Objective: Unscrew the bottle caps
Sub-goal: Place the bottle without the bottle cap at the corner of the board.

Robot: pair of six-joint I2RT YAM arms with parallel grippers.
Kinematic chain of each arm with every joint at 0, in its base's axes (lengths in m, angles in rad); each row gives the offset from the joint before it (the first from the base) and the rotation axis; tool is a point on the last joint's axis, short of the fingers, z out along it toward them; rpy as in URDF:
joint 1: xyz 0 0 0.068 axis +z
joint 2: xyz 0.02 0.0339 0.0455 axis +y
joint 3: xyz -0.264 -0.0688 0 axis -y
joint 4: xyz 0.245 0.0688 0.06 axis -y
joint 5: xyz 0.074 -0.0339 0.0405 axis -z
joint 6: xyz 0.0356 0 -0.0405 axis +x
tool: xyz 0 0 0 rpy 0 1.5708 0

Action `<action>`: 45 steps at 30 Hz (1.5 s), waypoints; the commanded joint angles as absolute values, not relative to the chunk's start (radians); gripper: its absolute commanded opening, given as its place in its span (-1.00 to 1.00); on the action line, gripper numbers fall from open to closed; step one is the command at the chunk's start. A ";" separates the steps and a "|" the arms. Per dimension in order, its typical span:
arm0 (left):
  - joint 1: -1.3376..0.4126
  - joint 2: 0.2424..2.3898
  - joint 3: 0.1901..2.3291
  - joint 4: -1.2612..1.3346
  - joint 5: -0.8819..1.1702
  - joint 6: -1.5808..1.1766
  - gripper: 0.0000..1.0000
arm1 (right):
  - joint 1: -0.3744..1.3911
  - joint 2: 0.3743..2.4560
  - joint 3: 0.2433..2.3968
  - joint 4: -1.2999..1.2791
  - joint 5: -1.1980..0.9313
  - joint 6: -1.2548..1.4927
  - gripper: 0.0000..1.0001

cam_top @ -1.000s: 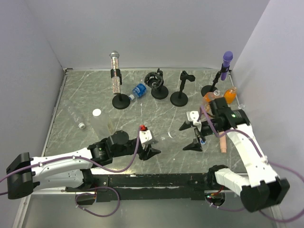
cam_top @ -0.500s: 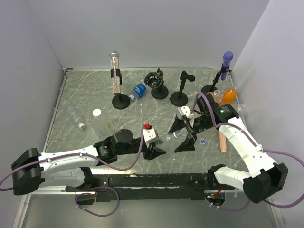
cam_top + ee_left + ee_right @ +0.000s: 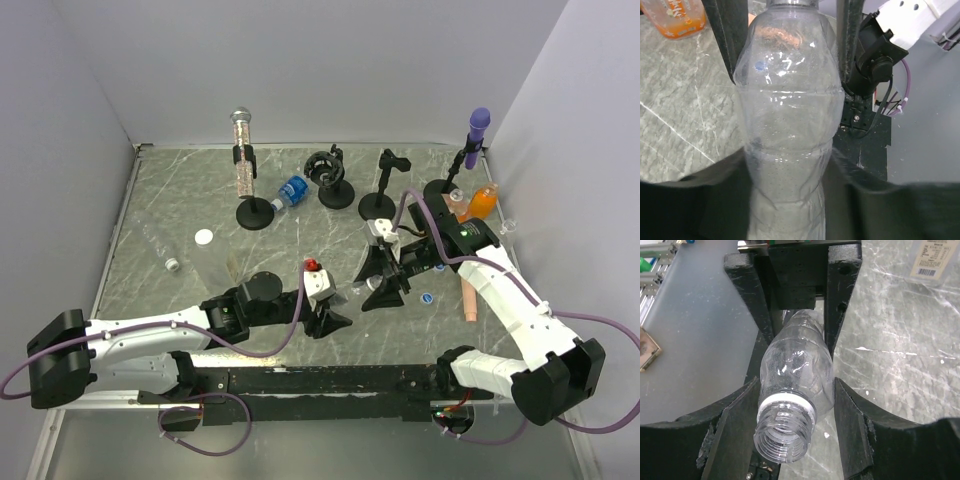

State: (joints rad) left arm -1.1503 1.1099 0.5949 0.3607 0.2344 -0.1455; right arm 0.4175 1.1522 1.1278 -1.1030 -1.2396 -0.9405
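The bottle [image 3: 795, 385] sits mid-counter [image 3: 180, 200], left fingers [image 3: 752, 295] around its body, right fingers [image 3: 852, 435] flanking its neck; a cap [image 3: 426, 297] lies just right.

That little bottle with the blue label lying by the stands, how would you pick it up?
Probably grip the bottle around its labelled middle, from straight above, closing across its width. It lies on its side on the table, and black stand bases sit close on either side, so a sideways approach looks cramped.
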 commanded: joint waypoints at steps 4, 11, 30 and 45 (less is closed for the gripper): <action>-1.143 1.006 0.606 0.422 0.120 -0.183 0.38 | 0.373 1.134 1.201 -1.043 -1.190 -0.802 -0.58; -1.126 0.914 0.581 0.345 0.072 -0.199 0.81 | 0.322 1.109 1.218 -1.041 -1.137 -0.775 -0.69; -1.078 0.724 0.683 -0.078 -0.238 -0.259 0.93 | -0.058 1.333 1.376 -0.956 -0.359 -0.672 -0.63; -1.078 0.698 0.655 -0.081 -0.245 -0.273 0.93 | -0.072 1.517 1.408 -0.973 -0.342 -0.680 -0.38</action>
